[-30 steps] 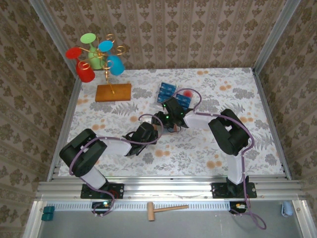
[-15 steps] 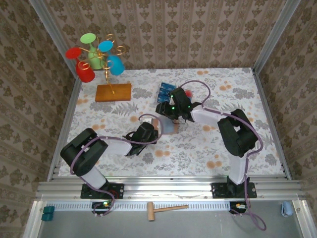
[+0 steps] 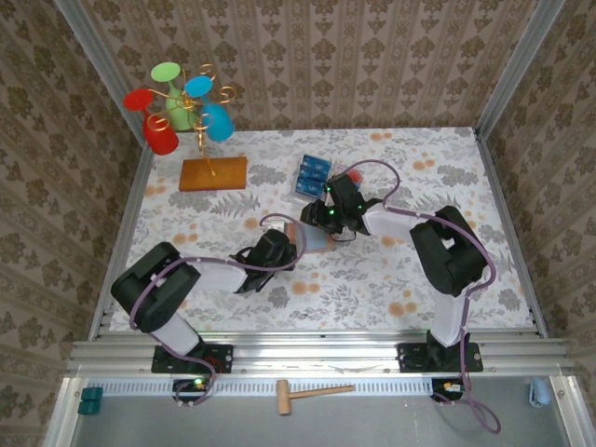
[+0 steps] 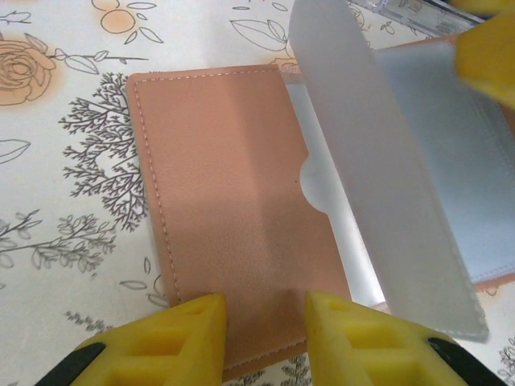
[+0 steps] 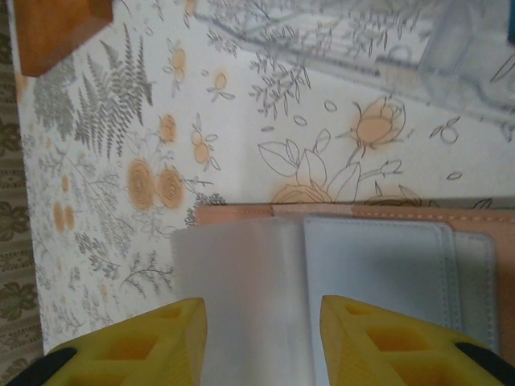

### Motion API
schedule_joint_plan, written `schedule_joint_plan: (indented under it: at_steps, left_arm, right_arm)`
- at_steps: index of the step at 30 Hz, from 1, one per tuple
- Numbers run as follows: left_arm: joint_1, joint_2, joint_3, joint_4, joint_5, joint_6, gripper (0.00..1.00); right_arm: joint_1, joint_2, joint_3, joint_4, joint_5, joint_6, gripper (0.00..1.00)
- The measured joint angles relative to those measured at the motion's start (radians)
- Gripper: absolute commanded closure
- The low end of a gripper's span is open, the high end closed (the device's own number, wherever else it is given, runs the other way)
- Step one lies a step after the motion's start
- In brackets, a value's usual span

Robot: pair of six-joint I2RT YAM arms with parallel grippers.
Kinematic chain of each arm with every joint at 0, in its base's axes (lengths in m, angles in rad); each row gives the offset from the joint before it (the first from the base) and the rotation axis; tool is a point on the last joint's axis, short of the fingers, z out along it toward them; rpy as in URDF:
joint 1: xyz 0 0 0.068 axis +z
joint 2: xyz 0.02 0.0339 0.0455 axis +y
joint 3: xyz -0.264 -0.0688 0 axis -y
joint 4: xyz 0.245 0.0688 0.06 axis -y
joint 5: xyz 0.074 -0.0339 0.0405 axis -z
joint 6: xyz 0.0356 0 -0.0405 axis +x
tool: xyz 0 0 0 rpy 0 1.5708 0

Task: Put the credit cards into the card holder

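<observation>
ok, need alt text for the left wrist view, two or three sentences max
An open tan-brown card holder lies on a floral tablecloth, one frosted plastic sleeve tilted up from its greyish-blue inside. The left arm's yellow fingers stand apart at the bottom of the frame, over the holder's near edge. A blurred yellow shape sits at top right.

Card holder (image 4: pixel 233 201): tan leather-look, matt, fine grain w/ stitched edge; inside smooth grey-blue. Sleeve (image 4: pixel 378 177): frosted plastic, semi-clear. Tablecloth (image 4: pixel 72 161): matt, printed; cloth or vinyl, can't tell. Slab (image 5: pixel 56 28): smooth wood. Tray (image 5: pixel 471 48): clear glossy plastic.
</observation>
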Motion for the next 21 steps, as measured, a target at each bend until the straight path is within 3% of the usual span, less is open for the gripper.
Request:
schedule_joint_plan:
  at_steps: [6,11,15,21]
  left_arm:
    - [0.016,-0.217,-0.044,-0.12,-0.026,0.001,0.59]
    - [0.085,-0.373,-0.045,-0.194,-0.04,0.001,0.54]
    - [0.143,-0.382,-0.005,-0.269,-0.022,0.023,0.52]
    - [0.151,-0.274,0.159,-0.332,0.022,0.084,0.48]
  right_arm:
    - [0.023,0.045,-0.024,0.013,0.0,0.011,0.81]
    - [0.035,0.056,-0.028,0.016,0.0,0.026,0.85]
    - [0.04,0.056,-0.028,0.035,0.0,0.027,0.84]
    - [0.045,0.062,-0.028,0.041,0.0,0.03,0.83]
